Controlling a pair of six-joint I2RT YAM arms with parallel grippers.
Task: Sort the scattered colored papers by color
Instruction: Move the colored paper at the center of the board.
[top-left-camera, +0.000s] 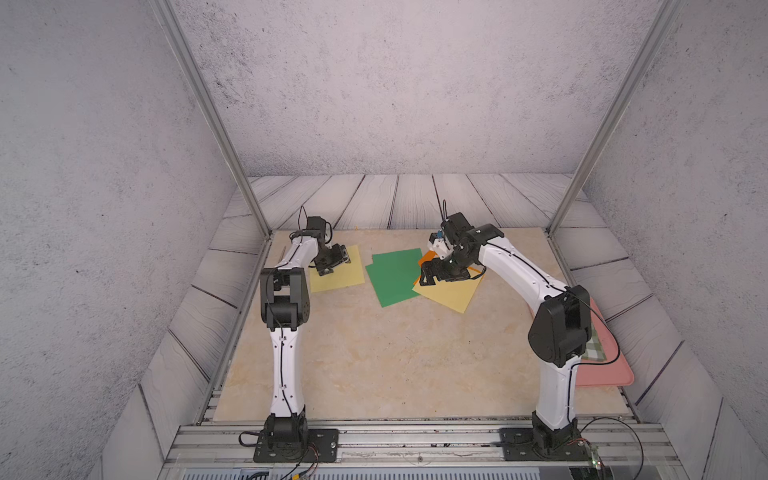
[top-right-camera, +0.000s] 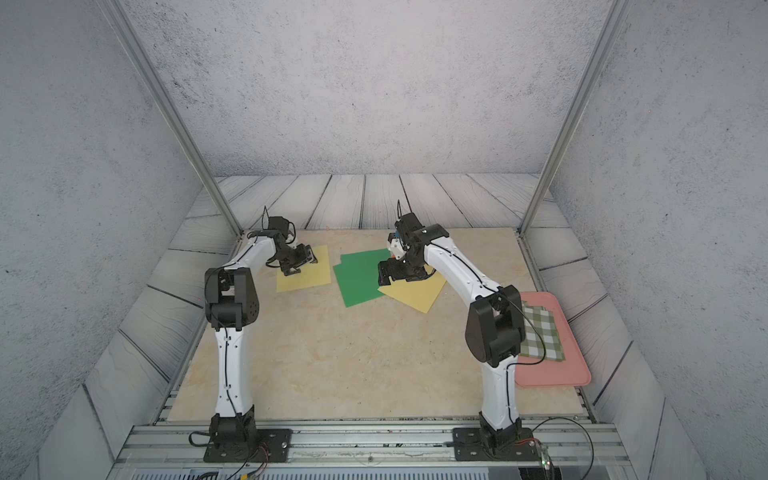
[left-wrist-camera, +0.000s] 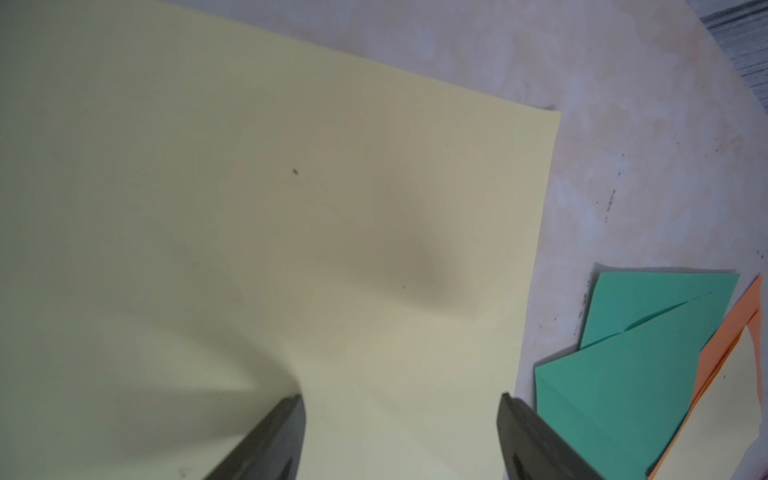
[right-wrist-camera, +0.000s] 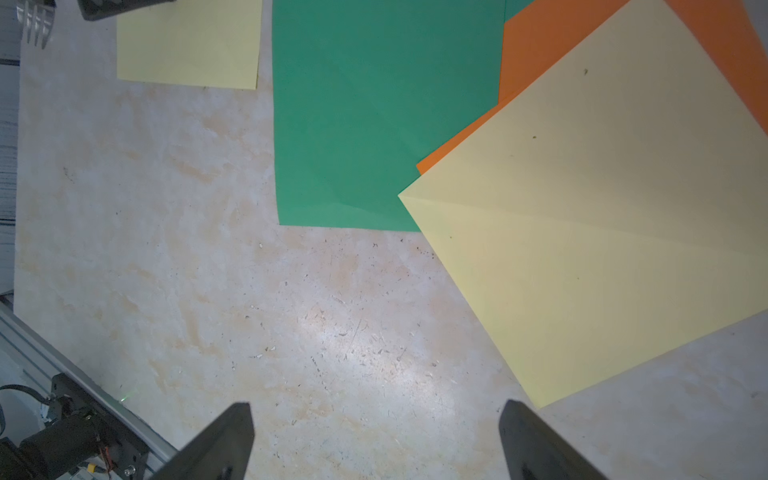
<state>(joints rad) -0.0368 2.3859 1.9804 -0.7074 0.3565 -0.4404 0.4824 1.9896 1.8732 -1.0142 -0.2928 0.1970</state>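
One pale yellow paper lies flat at the far left. My left gripper hovers low over it, open and empty. Two green papers overlap in the middle of the table. Bright orange paper rests on their right edge, mostly hidden in both top views. A second pale yellow paper covers the orange. My right gripper hangs open above this pile with nothing between its fingers.
A pink tray holding a green-and-white checked cloth sits at the right edge, partly behind my right arm. Metal frame posts stand at the far corners, and a rail runs along the front.
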